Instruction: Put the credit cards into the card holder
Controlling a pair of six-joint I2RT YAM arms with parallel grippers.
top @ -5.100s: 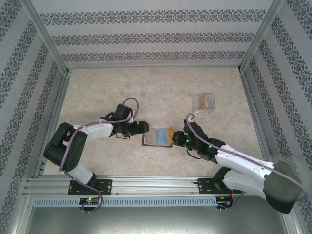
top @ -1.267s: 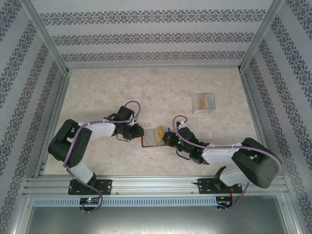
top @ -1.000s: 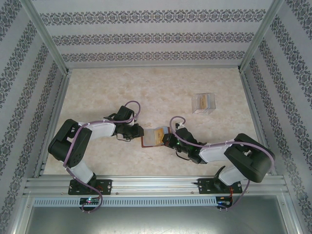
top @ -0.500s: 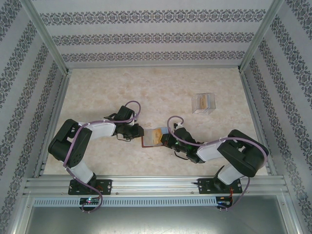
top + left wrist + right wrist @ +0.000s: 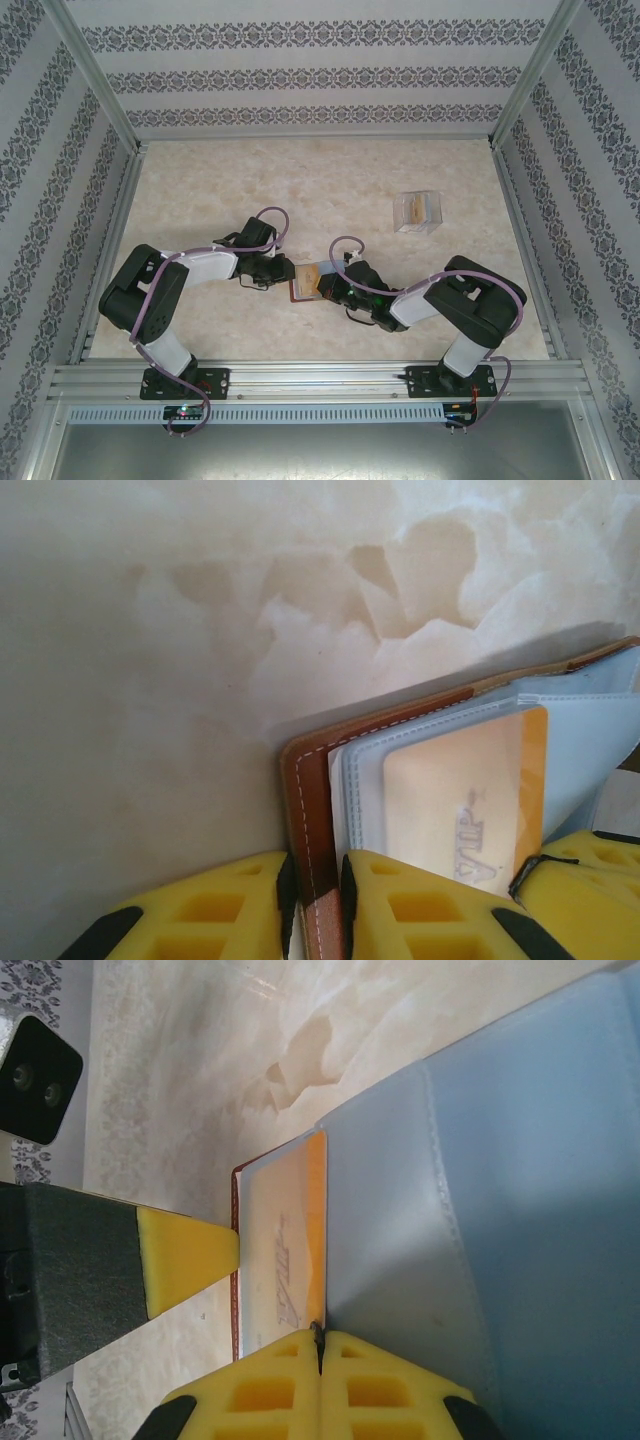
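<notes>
The card holder (image 5: 308, 810) is a reddish-brown wallet lying open in front of the arms, with pale blue inner pockets (image 5: 520, 1210). My left gripper (image 5: 315, 875) is shut on its brown left cover (image 5: 297, 292). A pale credit card (image 5: 470, 800) with an orange edge and "VIP" lettering lies against the inner pocket. My right gripper (image 5: 320, 1332) is shut on that card's (image 5: 285, 1260) near edge, right where the orange strip meets the blue flap. In the top view the left gripper (image 5: 283, 272) and right gripper (image 5: 328, 287) nearly meet over the wallet.
A clear plastic box (image 5: 418, 212) with something yellowish inside stands at the right middle of the marbled table (image 5: 300, 190). Patterned walls and metal rails close in the table on three sides. The left gripper's yellow finger (image 5: 185, 1250) presses at the wallet's edge.
My right arm has slid left with the card, carrying it further over the wallet, and the wallet's right flap has folded up. The left gripper has kept its hold and place.
</notes>
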